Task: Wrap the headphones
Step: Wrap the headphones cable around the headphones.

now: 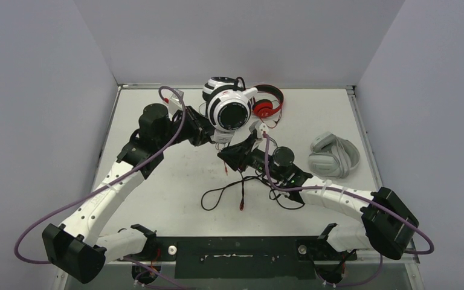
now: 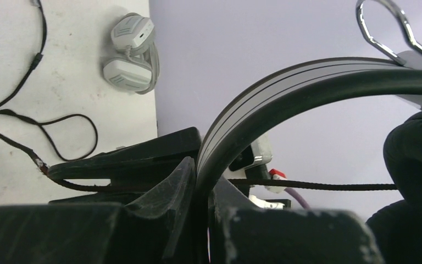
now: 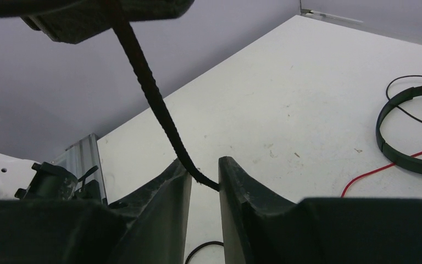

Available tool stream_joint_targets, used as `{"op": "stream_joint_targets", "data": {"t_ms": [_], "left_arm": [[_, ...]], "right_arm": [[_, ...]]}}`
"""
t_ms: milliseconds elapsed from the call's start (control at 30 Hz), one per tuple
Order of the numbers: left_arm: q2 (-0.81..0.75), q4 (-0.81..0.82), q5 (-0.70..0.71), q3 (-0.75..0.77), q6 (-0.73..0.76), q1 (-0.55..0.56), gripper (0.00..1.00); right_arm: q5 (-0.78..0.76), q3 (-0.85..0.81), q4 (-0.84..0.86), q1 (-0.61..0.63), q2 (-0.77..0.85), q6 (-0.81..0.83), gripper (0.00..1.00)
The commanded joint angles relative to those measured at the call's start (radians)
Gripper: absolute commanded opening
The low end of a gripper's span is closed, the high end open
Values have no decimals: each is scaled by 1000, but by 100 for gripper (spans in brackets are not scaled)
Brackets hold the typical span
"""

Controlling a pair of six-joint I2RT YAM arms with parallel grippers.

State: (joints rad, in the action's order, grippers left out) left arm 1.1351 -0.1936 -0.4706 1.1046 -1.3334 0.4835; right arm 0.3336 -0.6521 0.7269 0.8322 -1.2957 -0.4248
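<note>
My left gripper [image 1: 210, 134] is shut on the headband [image 2: 264, 104] of the white-and-black headphones [image 1: 226, 109] and holds them up above the back middle of the table. In the left wrist view the band runs down between the jaws [image 2: 203, 170]. Their black braided cable [image 3: 154, 93] stretches taut down to my right gripper [image 1: 234, 154]. It crosses the narrow gap between the right fingers [image 3: 204, 168], which stand slightly apart. The rest of the cable [image 1: 241, 193] lies in loops on the table. The red headphones [image 1: 269, 103] lie behind. The light grey headphones [image 1: 333, 156] lie at the right.
A black headband [image 3: 401, 129] and a thin red cable [image 3: 384, 165] lie on the table in the right wrist view. The light grey headphones also show in the left wrist view [image 2: 131, 53]. Grey walls enclose the table on three sides.
</note>
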Motion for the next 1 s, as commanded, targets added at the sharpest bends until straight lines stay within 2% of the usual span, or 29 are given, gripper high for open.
{"op": "stream_joint_targets", "data": {"t_ms": [0, 133, 233, 300, 500, 533, 667, 800, 867, 967], "left_arm": [[-31, 179, 14, 19, -99, 12, 0], [-17, 322, -17, 7, -188, 19, 0], [-14, 328, -16, 33, -200, 21, 0], [-16, 319, -13, 46, -203, 21, 0], [-13, 265, 69, 66, -180, 12, 0], [-11, 225, 114, 78, -164, 6, 0], [21, -54, 319, 183, -67, -28, 0], [99, -366, 624, 369, 41, -39, 0], [138, -444, 764, 422, 98, -39, 0], [174, -475, 966, 444, 192, -37, 0]], "right_arm": [[12, 20, 100, 10, -6, 8, 29], [14, 15, 115, 14, -43, 21, 35], [15, 7, 119, 13, -75, 29, 34], [17, 2, 123, 15, -92, 30, 29], [35, -18, 109, 40, -136, -1, 4], [37, -23, 97, 51, -143, -8, 0], [26, -21, 37, 97, -144, -22, 0], [-2, -33, -80, 144, -109, -24, 0], [-21, -55, -164, 171, -94, -10, 0], [-56, -86, -275, 212, -66, 16, 0]]}}
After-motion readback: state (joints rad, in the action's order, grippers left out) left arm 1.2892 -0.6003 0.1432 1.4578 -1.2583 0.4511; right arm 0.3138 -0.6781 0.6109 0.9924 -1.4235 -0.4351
